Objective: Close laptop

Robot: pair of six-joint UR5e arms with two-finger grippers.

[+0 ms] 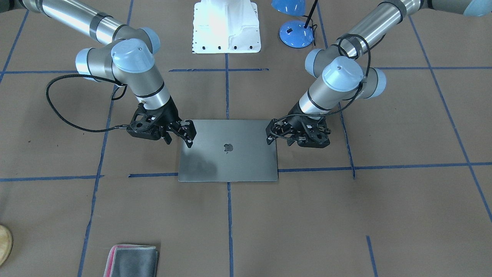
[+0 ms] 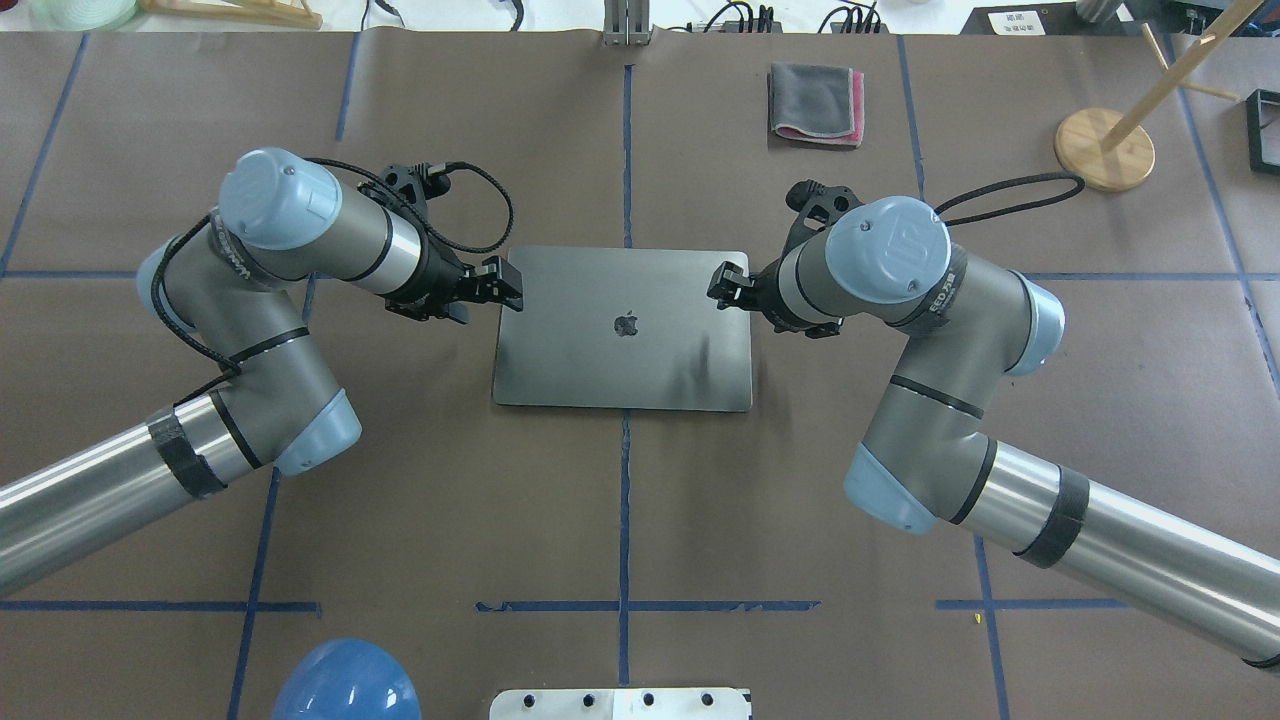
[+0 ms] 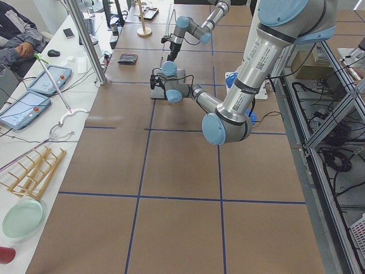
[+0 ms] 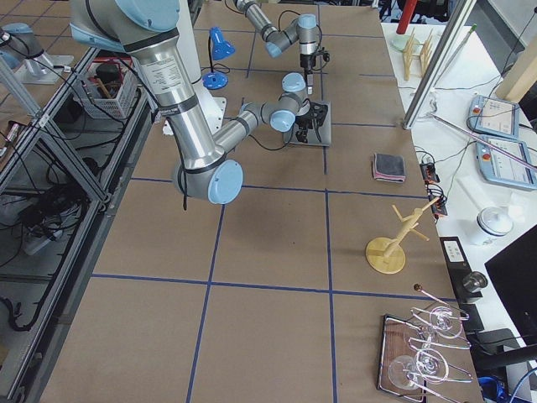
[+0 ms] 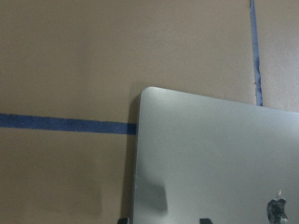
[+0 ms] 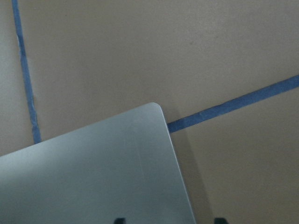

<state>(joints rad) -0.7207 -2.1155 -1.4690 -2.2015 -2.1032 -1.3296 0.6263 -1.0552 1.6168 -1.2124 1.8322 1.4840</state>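
The laptop (image 2: 620, 340) lies shut and flat on the brown table, its space-grey lid with the dark apple logo facing up. It also shows in the front view (image 1: 230, 161). My left gripper (image 2: 505, 285) hovers over the lid's left edge, jaws open and empty; in the left wrist view the lid (image 5: 210, 163) fills the lower right, with the fingertips astride its edge. My right gripper (image 2: 722, 283) hovers over the right edge, open and empty; the right wrist view shows the far right corner of the lid (image 6: 103, 168). Keyboard and screen are hidden.
A folded grey-and-pink cloth (image 2: 815, 103) lies at the far side of the table. A wooden stand (image 2: 1105, 148) is at the far right. A blue lamp (image 1: 296, 32) and the white robot base (image 1: 226, 27) stand near the robot.
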